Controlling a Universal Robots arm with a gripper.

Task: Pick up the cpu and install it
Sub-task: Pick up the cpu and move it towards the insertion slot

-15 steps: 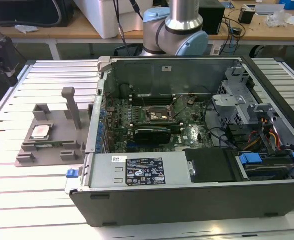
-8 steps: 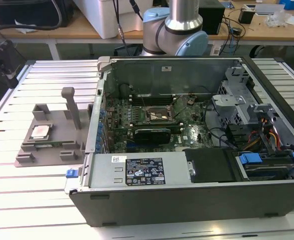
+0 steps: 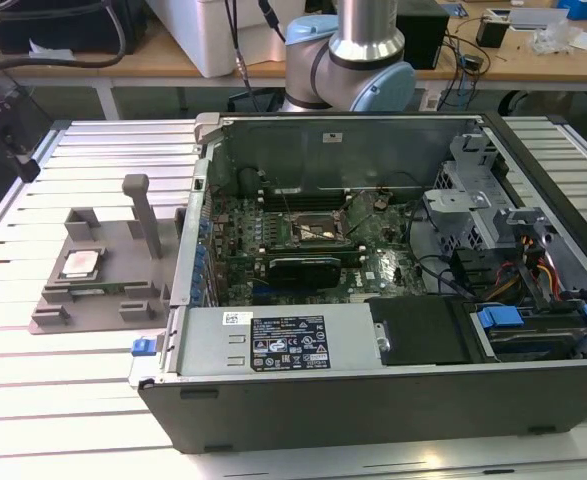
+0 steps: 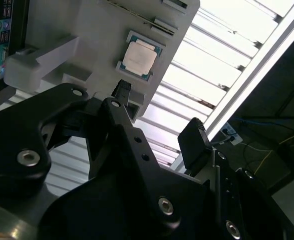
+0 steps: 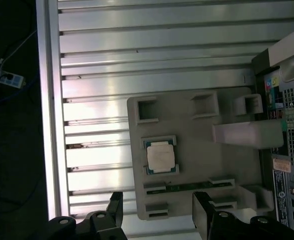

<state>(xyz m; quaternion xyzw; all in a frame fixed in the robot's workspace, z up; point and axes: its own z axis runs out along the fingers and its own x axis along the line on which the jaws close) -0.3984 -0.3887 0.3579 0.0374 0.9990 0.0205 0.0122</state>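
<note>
Bench: slatted aluminium bench, carrying both the fixture and the computer case.
Fixture: pale grey moulded plastic fixture plate with square pockets and narrow slots, lying flat near the bench edge at the exterior view's left, just beside the case.
Task's thing: small flat square cpu with a shiny silver-grey metal top and thin dark rim, seated flat in a square pocket of the plate, toward the plate's edge away from the case; same cpu in the second wrist view and cpu in the exterior view.
Neighbours: long thin green memory stick on edge in a slot just beside the cpu's pocket; tall grey upright post rising from the plate's side nearest the case.
Case: large dark grey open computer case lying on its side across the bench's middle; green motherboard inside, with a dark square socket in a metal frame near the board's middle, well apart from the cpu.
In the way: upright case side wall and the post, standing between plate and socket; silver power-supply box along the case's near wall.
Arm: silver tube and pale blue joint rising behind the case's far wall.
Gripper: black two-finger gripper poised above the plate, pointing down at it, near the cpu but clear of it; same gripper in the second wrist view.
Pincer: fingers spread apart, empty, touching nothing.
</note>
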